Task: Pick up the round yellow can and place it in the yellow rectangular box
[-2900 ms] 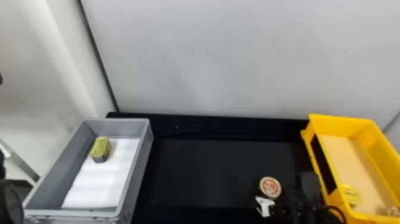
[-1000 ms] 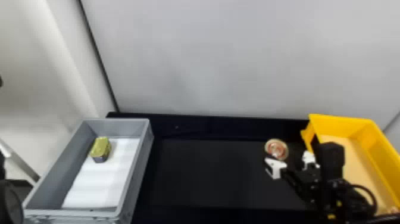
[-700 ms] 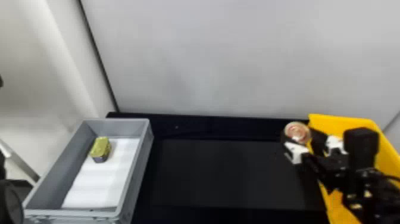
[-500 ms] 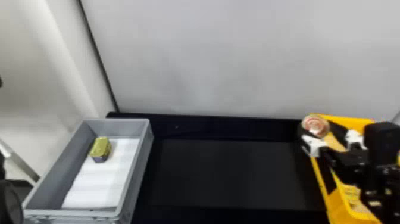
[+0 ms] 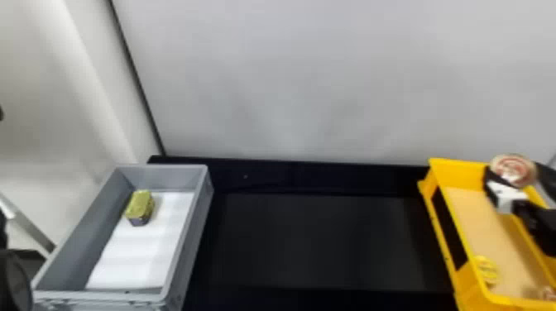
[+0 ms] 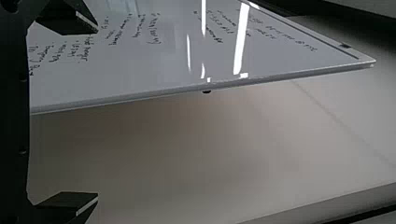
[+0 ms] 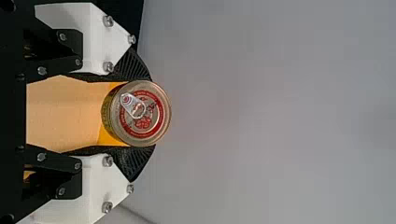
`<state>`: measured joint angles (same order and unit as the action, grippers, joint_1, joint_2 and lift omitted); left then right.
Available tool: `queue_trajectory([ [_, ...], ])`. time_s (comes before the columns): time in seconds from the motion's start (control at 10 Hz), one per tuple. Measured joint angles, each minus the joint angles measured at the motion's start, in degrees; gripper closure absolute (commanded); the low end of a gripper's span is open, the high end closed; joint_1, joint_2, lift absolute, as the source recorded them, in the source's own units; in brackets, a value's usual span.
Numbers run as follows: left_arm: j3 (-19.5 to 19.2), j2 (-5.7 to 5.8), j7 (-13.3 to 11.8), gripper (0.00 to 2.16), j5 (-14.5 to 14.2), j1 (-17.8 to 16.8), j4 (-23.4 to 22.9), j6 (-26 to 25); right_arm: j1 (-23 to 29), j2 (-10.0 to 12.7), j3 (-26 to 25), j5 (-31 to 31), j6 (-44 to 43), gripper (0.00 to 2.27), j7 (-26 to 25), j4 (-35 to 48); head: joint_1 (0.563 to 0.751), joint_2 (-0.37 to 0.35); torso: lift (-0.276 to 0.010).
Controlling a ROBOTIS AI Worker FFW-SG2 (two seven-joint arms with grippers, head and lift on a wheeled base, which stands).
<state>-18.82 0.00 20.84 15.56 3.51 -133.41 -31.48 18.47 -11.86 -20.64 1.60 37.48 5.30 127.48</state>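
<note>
In the head view my right gripper (image 5: 513,178) is at the far right, above the back end of the yellow box (image 5: 444,163), shut on the round can (image 5: 515,168). The right wrist view has the can (image 7: 142,113) between the two fingertips of the right gripper (image 7: 135,113), its pull-tab lid showing and the box's tan floor behind it. My left arm (image 5: 14,277) is parked at the head view's lower left edge; in the left wrist view the left gripper (image 6: 93,112) stands open, with nothing between its fingers.
Inside the yellow box, near its front, lies a round yellow lid-like item (image 5: 487,269), with another round item (image 5: 548,293) at the front right. A grey bin (image 5: 190,231) at the left holds a gold-topped tin (image 5: 140,204). A dark table (image 5: 318,240) lies between them.
My right gripper took hold of the can on the table, then carried it back and to the right until it was over the yellow box. The left arm has stayed still.
</note>
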Motion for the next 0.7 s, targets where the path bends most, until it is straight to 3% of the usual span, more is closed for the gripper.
queue_trajectory([
  [0.4,-0.02,0.0,0.0,0.03,0.09,0.08,-0.08,0.0,0.45,1.42,-6.93,1.72,-1.36,0.65,0.06,-4.8,0.694,0.014,-0.066],
  [0.7,-0.02,0.0,0.01,0.03,0.16,0.09,-0.17,0.0,0.03,2.59,-8.57,2.95,-2.41,0.65,-0.24,-11.03,0.694,0.014,-0.066],
])
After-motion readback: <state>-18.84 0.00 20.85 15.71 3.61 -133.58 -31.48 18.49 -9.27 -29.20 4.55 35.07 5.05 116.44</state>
